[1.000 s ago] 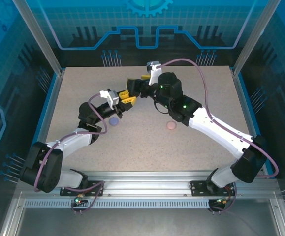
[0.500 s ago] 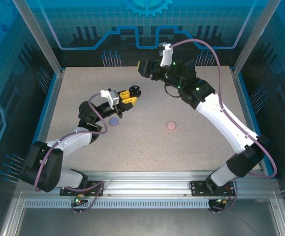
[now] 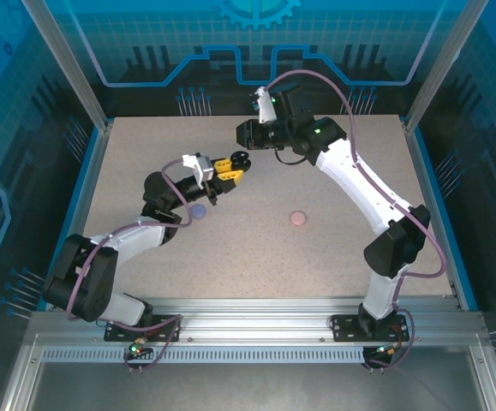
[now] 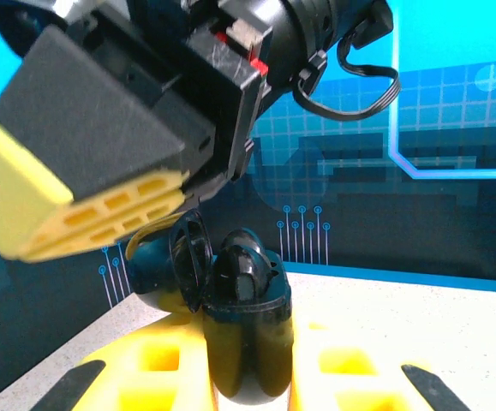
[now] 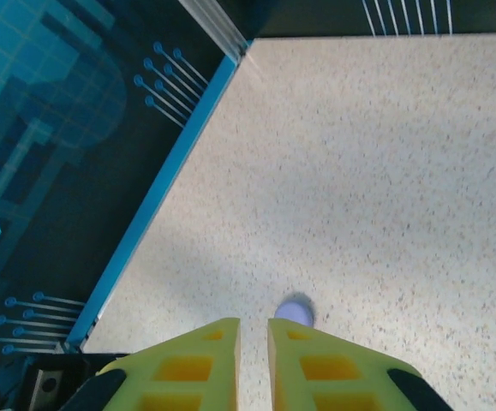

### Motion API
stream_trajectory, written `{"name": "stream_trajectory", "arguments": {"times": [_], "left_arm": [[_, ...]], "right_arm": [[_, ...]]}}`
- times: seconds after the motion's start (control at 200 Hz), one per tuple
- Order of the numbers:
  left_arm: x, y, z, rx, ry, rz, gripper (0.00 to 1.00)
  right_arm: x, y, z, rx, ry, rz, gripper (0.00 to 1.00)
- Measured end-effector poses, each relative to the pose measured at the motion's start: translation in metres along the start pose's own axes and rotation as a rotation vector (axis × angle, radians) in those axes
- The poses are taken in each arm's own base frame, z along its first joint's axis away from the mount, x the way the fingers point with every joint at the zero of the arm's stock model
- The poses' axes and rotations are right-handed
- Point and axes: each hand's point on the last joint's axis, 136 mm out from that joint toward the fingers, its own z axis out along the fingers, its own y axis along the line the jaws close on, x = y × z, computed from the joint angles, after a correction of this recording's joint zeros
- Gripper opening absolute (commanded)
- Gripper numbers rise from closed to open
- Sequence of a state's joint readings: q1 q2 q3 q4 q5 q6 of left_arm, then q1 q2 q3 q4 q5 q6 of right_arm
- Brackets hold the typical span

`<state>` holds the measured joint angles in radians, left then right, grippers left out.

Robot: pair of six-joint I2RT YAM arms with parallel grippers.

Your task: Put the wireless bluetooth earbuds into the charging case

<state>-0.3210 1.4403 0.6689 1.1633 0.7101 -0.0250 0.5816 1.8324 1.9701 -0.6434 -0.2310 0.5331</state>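
Clamping a black rounded plastic charging case (image 4: pixel 248 342) between its yellow fingers, the left gripper (image 3: pixel 233 167) holds it up off the speckled beige surface (image 3: pixel 342 265), left of the middle and toward the far edge.
- The lid (image 4: pixel 188 257) is hinged open and leans back to the left in the left wrist view.
- The case's lower half shows between the fingers, and its bottom reaches almost to the frame edge.
- A rounded glossy black form (image 4: pixel 246 272) sits in the case mouth. It may be one of the wireless bluetooth earbuds; black on black, cannot tell. The rest of the earbuds cannot be made out.

Right gripper (image 5: pixel 253 338):
- Its yellow fingers are nearly together with a slim gap, and nothing is seen between them. The finger roots are cut off at the bottom of the right wrist view.
- From above it hangs just beyond the case, on the far-edge side.
- In the left wrist view its black body and one yellow finger loom close over the open lid; contact cannot be judged.
- A small red-and-white spot on that body is too blurred to read.

On the surface:
- A flat round purple case (image 3: pixel 198 210) lies between the middle and the left edge, just beside the left arm. In the right wrist view it is a blurred blob just past the fingertips.
- A flat round pale pink case (image 3: pixel 297 218) lies near the middle, well apart from the purple case.
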Motion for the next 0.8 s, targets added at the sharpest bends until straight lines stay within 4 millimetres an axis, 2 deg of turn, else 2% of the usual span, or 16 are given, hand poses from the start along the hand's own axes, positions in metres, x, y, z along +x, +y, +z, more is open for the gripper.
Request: {"name": "stream_trajectory", "arguments": {"times": [0.215, 0.335, 0.485, 0.585, 0.69, 0.8], "left_arm": [[0.000, -0.001, 0.002, 0.010, 0.008, -0.001, 0.00], [0.005, -0.004, 0.002, 0.025, 0.027, -0.015, 0.00], [0.007, -0.003, 0.003, 0.023, 0.034, -0.013, 0.00], [0.008, -0.003, 0.004, 0.020, 0.032, -0.019, 0.00], [0.011, 0.000, 0.004, 0.004, 0.033, -0.039, 0.00], [0.016, 0.002, 0.003, -0.012, 0.036, -0.082, 0.00]], "right_arm": [[0.013, 0.001, 0.002, -0.006, 0.051, -0.007, 0.08], [0.021, 0.002, -0.006, 0.002, 0.051, -0.015, 0.07], [0.041, 0.018, -0.034, -0.012, 0.045, -0.039, 0.07], [0.046, 0.024, -0.057, -0.005, 0.006, -0.040, 0.16], [0.040, 0.013, -0.083, 0.045, -0.083, -0.006, 0.28], [0.035, -0.006, -0.103, 0.109, -0.174, 0.030, 0.32]]}}
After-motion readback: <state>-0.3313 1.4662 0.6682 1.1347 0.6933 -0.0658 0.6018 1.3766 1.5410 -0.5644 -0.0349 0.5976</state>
